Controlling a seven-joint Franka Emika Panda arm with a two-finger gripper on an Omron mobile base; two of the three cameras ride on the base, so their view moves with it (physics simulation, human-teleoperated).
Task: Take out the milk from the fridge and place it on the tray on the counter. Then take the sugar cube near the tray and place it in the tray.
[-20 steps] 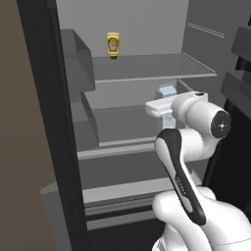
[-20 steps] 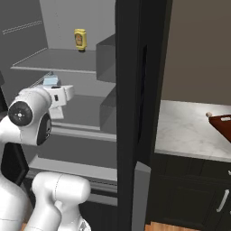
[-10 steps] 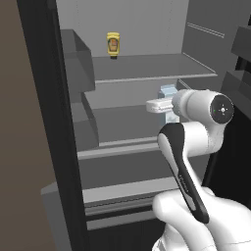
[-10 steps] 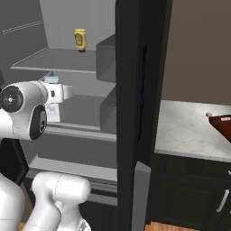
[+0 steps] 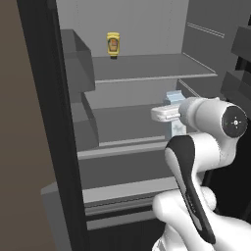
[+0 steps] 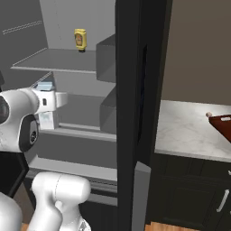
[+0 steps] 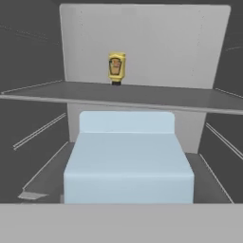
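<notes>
Held in the gripper point(image 5: 164, 113): the milk point(image 7: 128, 163)

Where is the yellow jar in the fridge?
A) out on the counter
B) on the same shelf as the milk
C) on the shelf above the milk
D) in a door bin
C: the yellow jar stands at the back of the upper shelf, while the milk is held in the gripper at the level of the shelf below.

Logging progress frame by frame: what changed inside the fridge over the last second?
The arm's wrist drew back with the milk, so the hand now holds the carton near the front of the middle shelf. The pincer has closed on it. The yellow jar on the upper shelf and the tray on the counter stayed put.
</notes>
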